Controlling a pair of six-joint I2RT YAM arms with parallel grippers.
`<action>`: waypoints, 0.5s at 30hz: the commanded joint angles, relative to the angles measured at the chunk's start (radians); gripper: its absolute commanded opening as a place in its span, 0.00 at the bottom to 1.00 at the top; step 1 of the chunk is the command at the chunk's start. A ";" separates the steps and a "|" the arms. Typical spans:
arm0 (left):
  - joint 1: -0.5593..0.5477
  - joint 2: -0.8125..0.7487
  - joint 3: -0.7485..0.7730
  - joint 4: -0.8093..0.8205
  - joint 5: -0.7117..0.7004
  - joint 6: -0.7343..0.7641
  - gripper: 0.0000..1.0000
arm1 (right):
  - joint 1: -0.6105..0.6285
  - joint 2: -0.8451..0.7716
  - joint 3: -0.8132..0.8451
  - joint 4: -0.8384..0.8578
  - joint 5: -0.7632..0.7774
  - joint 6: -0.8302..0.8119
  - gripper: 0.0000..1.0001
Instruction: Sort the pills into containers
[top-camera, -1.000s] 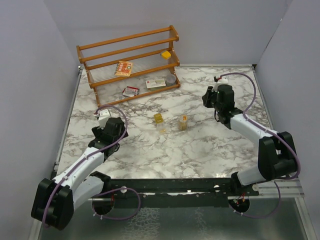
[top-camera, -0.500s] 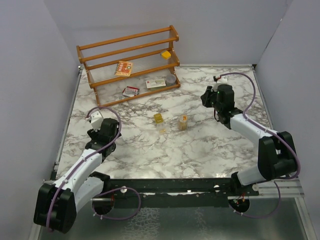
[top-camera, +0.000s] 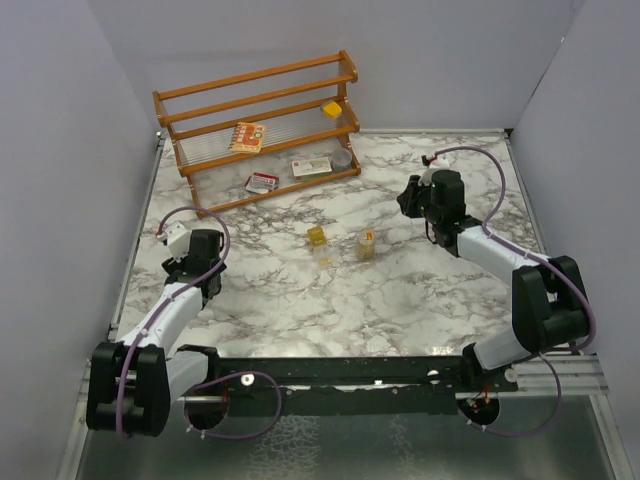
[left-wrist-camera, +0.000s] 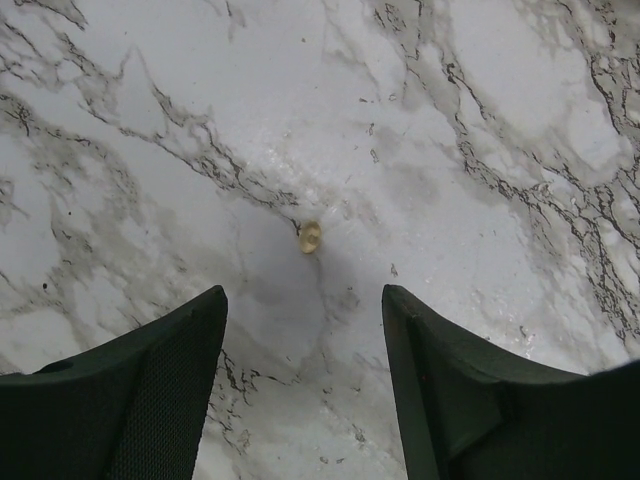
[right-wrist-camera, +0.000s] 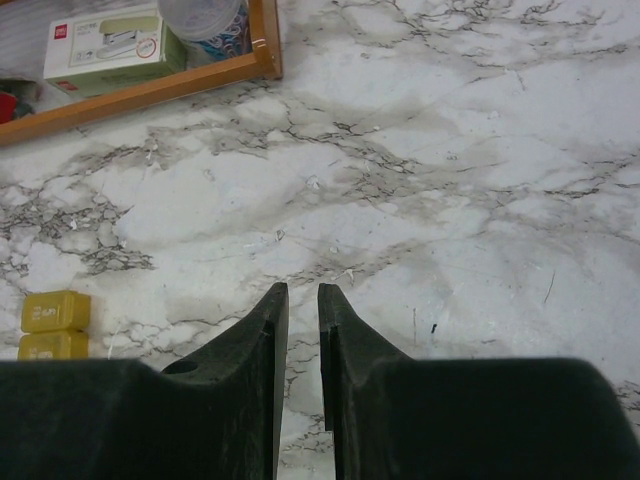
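A small yellowish pill (left-wrist-camera: 310, 236) lies on the marble just ahead of my left gripper (left-wrist-camera: 302, 290), which hangs open above the table with nothing between its fingers. In the top view this left gripper (top-camera: 207, 243) is near the table's left side. The containers stand mid-table: a squarish yellow box (top-camera: 316, 236) and, to its right, a round amber jar (top-camera: 367, 243). My right gripper (top-camera: 410, 197) hovers right of the jar. Its fingers (right-wrist-camera: 270, 320) stand a narrow gap apart and hold nothing. The yellow box (right-wrist-camera: 55, 311) shows at that view's left edge.
A wooden rack (top-camera: 258, 128) stands at the back left with card packets (top-camera: 311, 167), a round grey tin (top-camera: 343, 157) and a yellow piece (top-camera: 331, 108) on its shelves. A small pale thing (top-camera: 324, 260) lies just in front of the yellow box. Grey walls close in both sides.
My left gripper has shifted a little toward the left edge, and its jaws have narrowed. The right arm has barely shifted.
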 joint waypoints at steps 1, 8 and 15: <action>0.018 -0.001 0.004 0.067 0.051 0.025 0.64 | 0.002 0.022 0.012 0.037 -0.035 0.009 0.18; 0.047 -0.007 -0.011 0.095 0.065 0.019 0.60 | 0.002 0.041 0.022 0.033 -0.073 0.011 0.18; 0.064 0.025 -0.015 0.108 0.077 0.004 0.56 | 0.002 0.047 0.024 0.028 -0.077 0.012 0.18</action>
